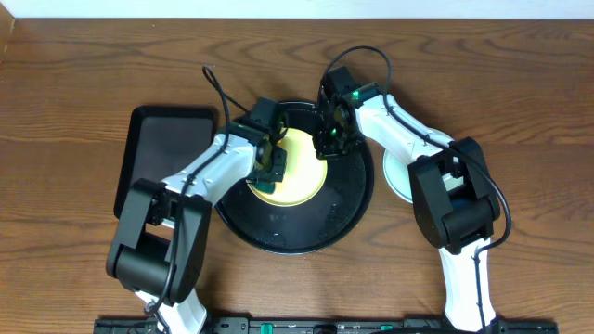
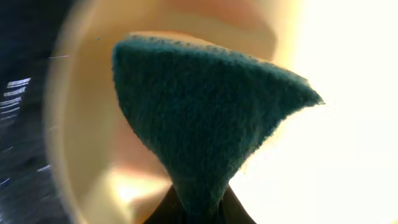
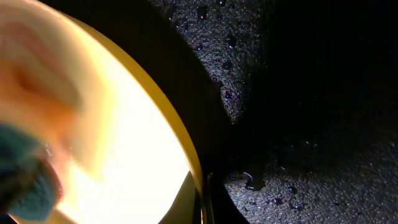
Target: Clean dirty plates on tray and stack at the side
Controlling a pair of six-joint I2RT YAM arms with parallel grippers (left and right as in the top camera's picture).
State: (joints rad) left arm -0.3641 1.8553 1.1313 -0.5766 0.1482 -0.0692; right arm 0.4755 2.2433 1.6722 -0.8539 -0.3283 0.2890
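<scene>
The pale yellow plate (image 1: 302,165) lies on the round black tray (image 1: 278,243). My left gripper (image 1: 271,172) is shut on a green sponge (image 1: 268,189) and presses it onto the plate's left part. In the left wrist view the sponge (image 2: 205,124) covers the plate (image 2: 81,155), with the jaws (image 2: 202,213) pinching its lower end. My right gripper (image 1: 331,141) is shut on the plate's right rim. In the right wrist view its fingers (image 3: 202,202) clamp the rim of the plate (image 3: 124,124) over the wet tray (image 3: 298,93). A pale mint plate (image 1: 397,178) sits on the table right of the tray, partly hidden by my right arm.
A smaller rectangular black tray (image 1: 158,148) lies on the wooden table left of the round tray. Water drops dot the round tray's floor. Both arms cross over the round tray's far half.
</scene>
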